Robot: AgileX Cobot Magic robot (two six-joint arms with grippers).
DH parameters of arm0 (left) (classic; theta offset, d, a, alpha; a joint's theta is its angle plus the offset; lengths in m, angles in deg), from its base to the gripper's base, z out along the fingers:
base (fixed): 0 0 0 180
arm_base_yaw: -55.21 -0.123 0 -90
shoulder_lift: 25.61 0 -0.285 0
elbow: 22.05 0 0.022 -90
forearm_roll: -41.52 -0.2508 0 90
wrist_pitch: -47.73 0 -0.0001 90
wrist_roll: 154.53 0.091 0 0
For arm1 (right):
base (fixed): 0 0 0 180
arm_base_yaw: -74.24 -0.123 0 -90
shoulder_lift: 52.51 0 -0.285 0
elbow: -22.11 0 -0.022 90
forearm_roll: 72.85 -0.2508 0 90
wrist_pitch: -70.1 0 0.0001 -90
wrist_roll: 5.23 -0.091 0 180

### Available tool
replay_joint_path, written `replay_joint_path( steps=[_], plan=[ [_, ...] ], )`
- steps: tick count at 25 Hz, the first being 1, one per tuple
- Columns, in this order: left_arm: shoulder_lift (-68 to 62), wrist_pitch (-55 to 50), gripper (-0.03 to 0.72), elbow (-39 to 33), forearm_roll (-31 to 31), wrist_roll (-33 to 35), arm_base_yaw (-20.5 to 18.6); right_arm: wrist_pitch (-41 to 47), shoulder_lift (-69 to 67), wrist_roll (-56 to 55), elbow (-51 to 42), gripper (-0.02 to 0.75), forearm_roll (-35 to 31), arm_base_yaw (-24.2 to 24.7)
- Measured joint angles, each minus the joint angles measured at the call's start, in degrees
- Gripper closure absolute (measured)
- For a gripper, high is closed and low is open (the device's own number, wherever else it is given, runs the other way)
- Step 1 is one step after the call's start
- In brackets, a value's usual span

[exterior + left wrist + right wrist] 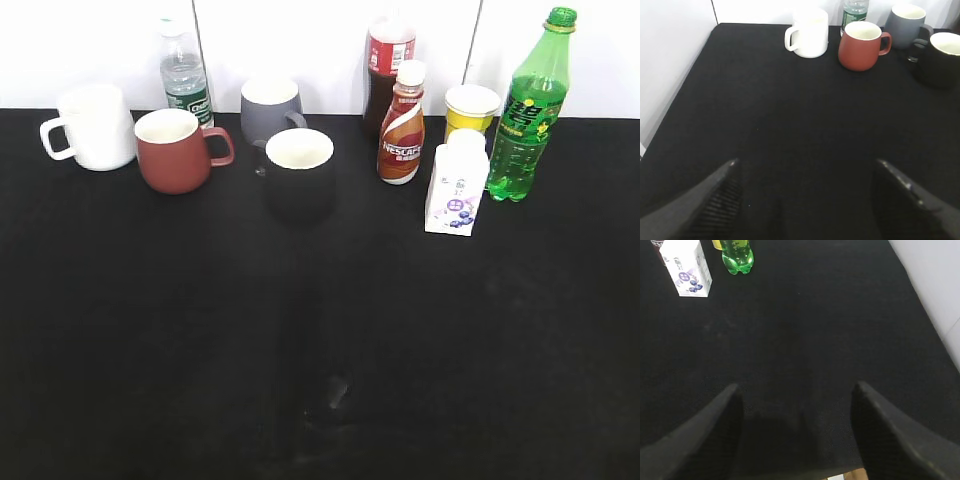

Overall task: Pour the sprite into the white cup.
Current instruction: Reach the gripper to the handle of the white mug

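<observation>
The sprite (528, 110) is a tall green bottle with a green cap, upright at the back right of the black table; its base shows in the right wrist view (737, 259). The white cup (92, 127) stands at the back left, handle to the left, and shows in the left wrist view (810, 32). My left gripper (805, 162) is open and empty above bare black table, well short of the cup. My right gripper (797, 386) is open and empty above the table near its front edge, far from the sprite. Neither gripper shows in the exterior view.
Between cup and sprite stand a red-brown mug (178, 150), grey mug (271, 108), black mug (300, 172), small water bottle (184, 75), dark drink bottle (386, 70), Nescafe bottle (403, 125), yellow cup (470, 108) and white carton (457, 185). White walls flank the table.
</observation>
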Motion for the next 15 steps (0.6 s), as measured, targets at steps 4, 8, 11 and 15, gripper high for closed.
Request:
replay_joint_path(
  steps=[4,8,11,15],
  plan=[
    [0.0,0.0,0.09,0.0,0.0,0.0,0.0,0.0,0.0,0.0,0.0,0.234,0.0,0.0],
    [0.0,0.93,0.104,0.59,0.0,0.0,0.0,0.0,0.0,0.0,0.0,0.233,0.0,0.0],
    [-4.17,20.0,0.104,1.51,-0.79,0.0,0.0,0.0,0.0,0.0,0.0,0.233,0.0,0.0],
    [-26.54,54.29,0.104,-2.12,-1.75,0.0,0.0,0.0,0.0,0.0,0.0,0.233,0.0,0.0]
  ],
)
